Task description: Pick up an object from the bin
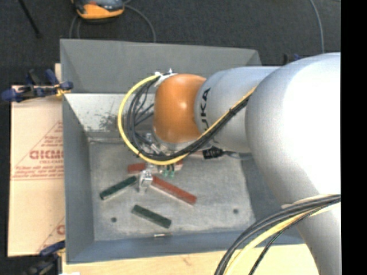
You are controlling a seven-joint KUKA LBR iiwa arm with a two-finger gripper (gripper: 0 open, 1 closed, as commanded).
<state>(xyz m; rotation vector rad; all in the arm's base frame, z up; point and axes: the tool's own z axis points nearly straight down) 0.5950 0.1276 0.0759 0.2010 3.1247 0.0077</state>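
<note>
Grey metal makes up the bin (pixel 77 153), and its floor looks rough and pale. A big silver arm (pixel 287 125) comes in from 3 o'clock. It has a round orange cover (pixel 175 110) near its end. Black and yellow cables (pixel 129 105) loop around that cover.

Under the cover, the small shiny gripper (pixel 145 181) is down low, near the floor. It sits close to the middle of the bin, a little toward 9 o'clock. I cannot tell if the gripper is loose or squeezed tight, because the cover and cables hide much of it.

A green stick (pixel 117 188) lies flat at 8 o'clock from the gripper. Its near end comes right up to the gripper. A red stick (pixel 178 193) lies flat at 4 o'clock from the gripper, and its near end is just beside it too. I cannot tell which of the two the gripper touches.

A green bar (pixel 151 216) lies at 6 o'clock from the gripper, apart from the others. A thin red strip (pixel 136 168) lies at 11 o'clock, partly under the cables.
</note>
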